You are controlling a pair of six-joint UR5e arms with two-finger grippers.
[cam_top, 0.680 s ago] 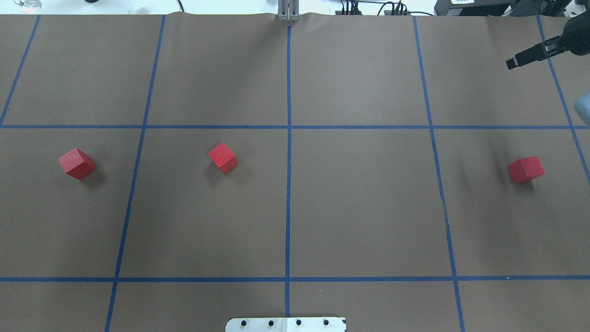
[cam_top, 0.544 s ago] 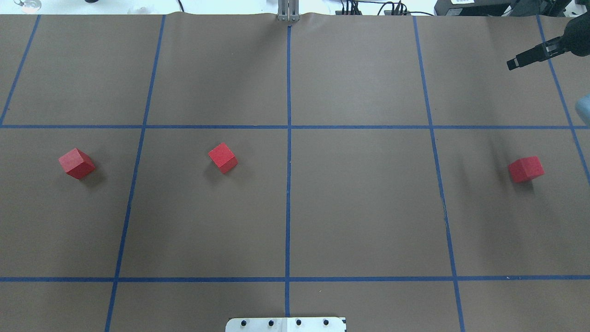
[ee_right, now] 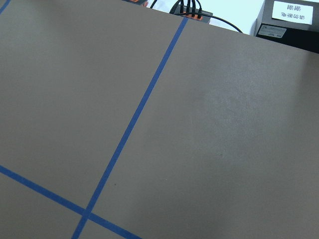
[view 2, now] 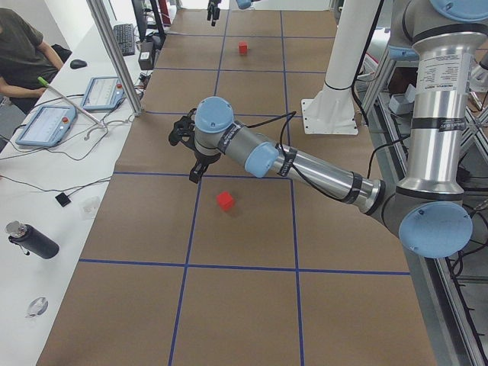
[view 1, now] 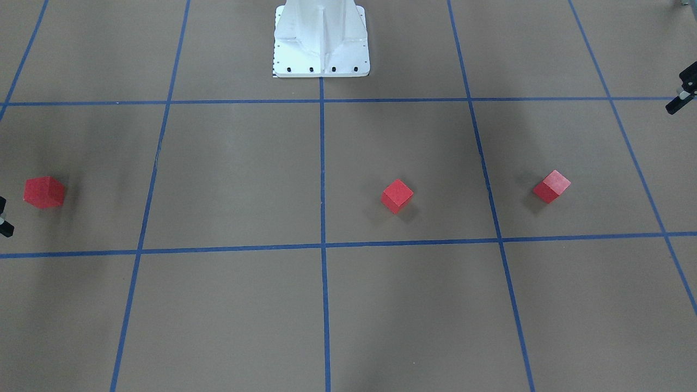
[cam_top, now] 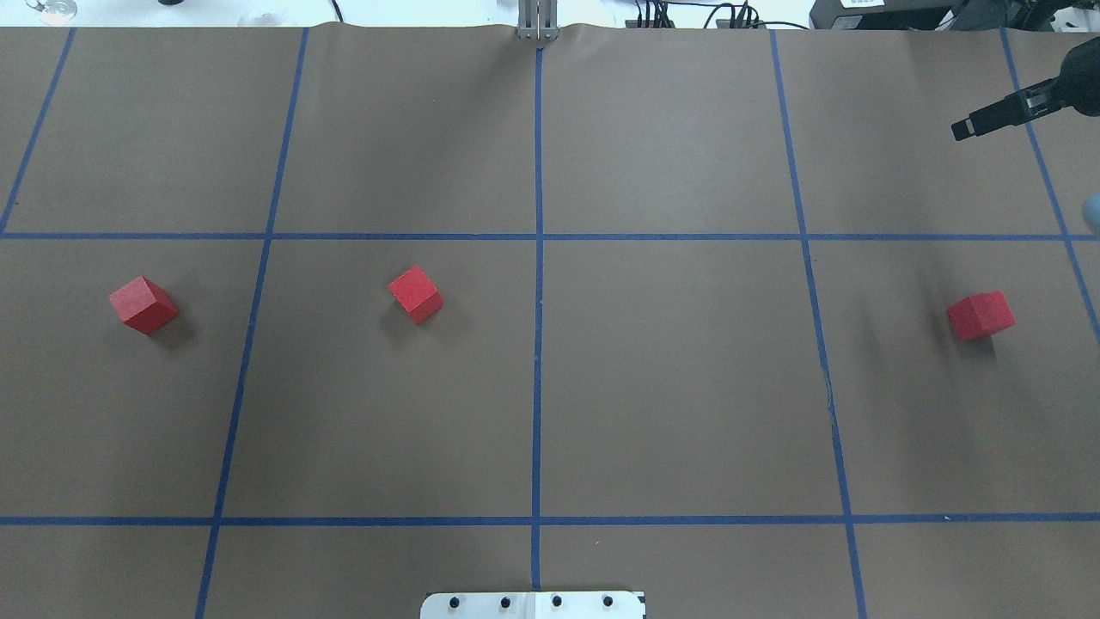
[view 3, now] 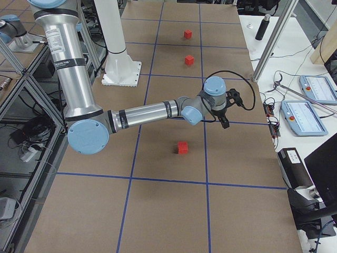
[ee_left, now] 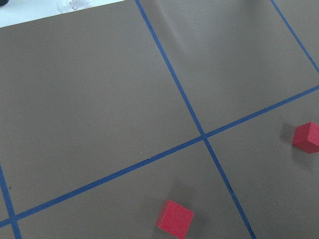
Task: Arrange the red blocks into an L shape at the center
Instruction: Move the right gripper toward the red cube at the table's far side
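Observation:
Three red blocks lie apart in the middle row. In the overhead view one red block (cam_top: 143,305) is far left, a second red block (cam_top: 416,294) sits just left of the center (cam_top: 537,378), and a third red block (cam_top: 980,315) is far right. My right gripper (cam_top: 962,129) hangs over the far right square, beyond the third block, and only one dark finger shows. Of my left gripper (view 1: 675,106) only a tip shows at the front view's right edge. It hovers near the leftmost block (view 2: 224,200). I cannot tell whether either gripper is open or shut.
The robot's white base (view 1: 321,43) stands at the near middle of the table. A metal post (cam_top: 537,21) and cables sit at the far edge. A person (view 2: 19,53) sits at a side desk holding tablets (view 2: 46,126) and a bottle (view 2: 30,240).
In the overhead view my right gripper has shifted slightly to the right and a little toward me. The three blocks have not moved.

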